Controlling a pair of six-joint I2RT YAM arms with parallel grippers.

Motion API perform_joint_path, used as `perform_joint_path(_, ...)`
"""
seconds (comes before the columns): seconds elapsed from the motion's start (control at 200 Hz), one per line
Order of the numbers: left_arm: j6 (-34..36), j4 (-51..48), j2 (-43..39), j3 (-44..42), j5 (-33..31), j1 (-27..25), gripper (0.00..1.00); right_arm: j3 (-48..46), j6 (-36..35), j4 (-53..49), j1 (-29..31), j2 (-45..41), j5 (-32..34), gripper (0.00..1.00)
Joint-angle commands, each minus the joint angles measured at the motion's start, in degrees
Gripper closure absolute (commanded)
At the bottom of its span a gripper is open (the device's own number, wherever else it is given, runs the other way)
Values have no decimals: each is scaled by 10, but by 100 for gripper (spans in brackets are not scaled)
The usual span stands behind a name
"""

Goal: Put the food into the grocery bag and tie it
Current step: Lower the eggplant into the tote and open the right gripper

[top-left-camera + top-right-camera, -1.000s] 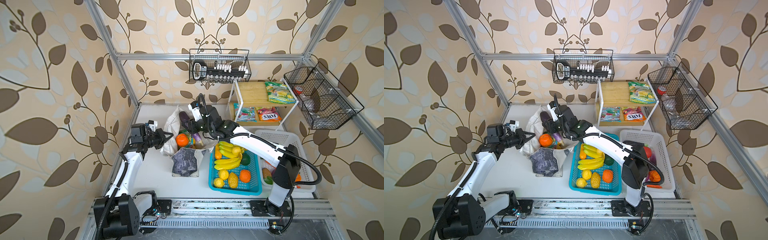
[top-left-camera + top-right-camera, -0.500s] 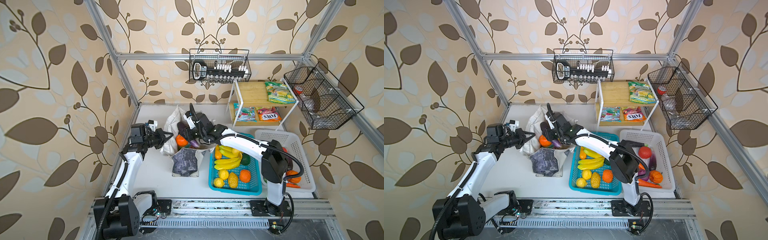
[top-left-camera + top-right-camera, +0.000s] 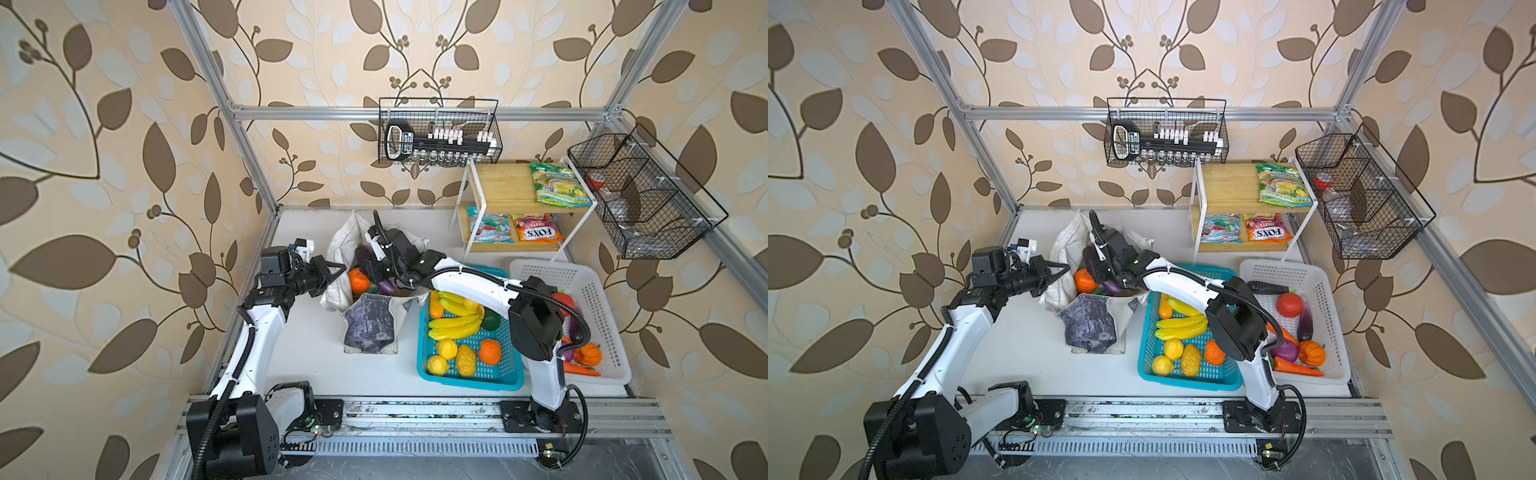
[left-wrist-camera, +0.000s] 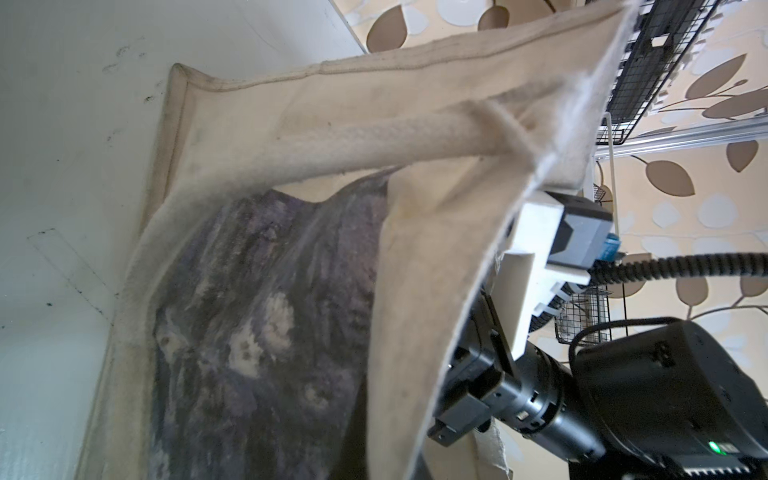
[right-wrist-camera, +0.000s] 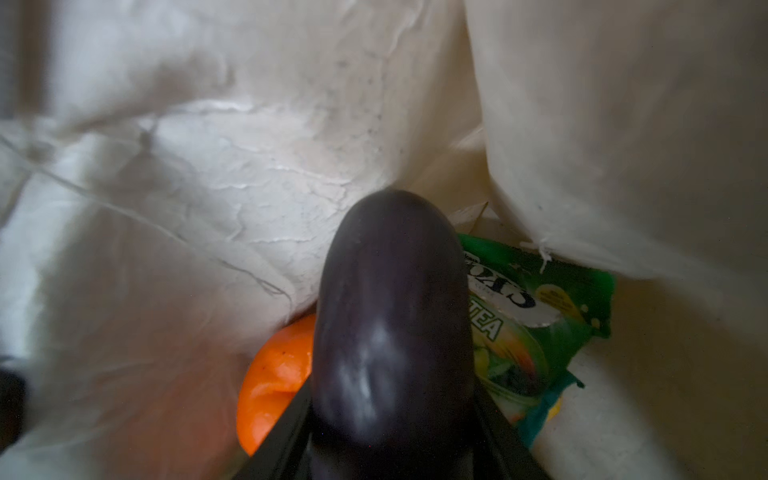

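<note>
The grocery bag stands open mid-table, its grey print panel facing front. My left gripper is shut on the bag's left rim and holds it up; in the left wrist view the fabric hides the jaws. My right gripper reaches into the bag's mouth, shut on a dark purple eggplant. Under it in the bag lie an orange fruit and a green packet.
A blue basket with bananas, lemons and an orange sits right of the bag, under my right arm. A white basket of vegetables stands further right. A rack with packets is at the back right, and wire baskets hang on the walls.
My right gripper has moved left and down with the eggplant into the bag's mouth. The left arm has kept still on the rim.
</note>
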Motion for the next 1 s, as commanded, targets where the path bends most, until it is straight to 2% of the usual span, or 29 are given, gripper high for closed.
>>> perform_joint_path(0.0,7,0,-10,14,19,-7,100,-13,-10,-13,6,12,19,57)
perform_joint_path(0.145,8,-1,-14,14,15,-7,100,-25,-20,0,7,-10,23,56)
perform_joint_path(0.53,8,-1,-20,14,10,-7,100,-22,-10,-5,4,42,1,56)
perform_joint_path(1.0,5,1,-18,12,5,-6,100,-38,-27,4,3,22,8,45)
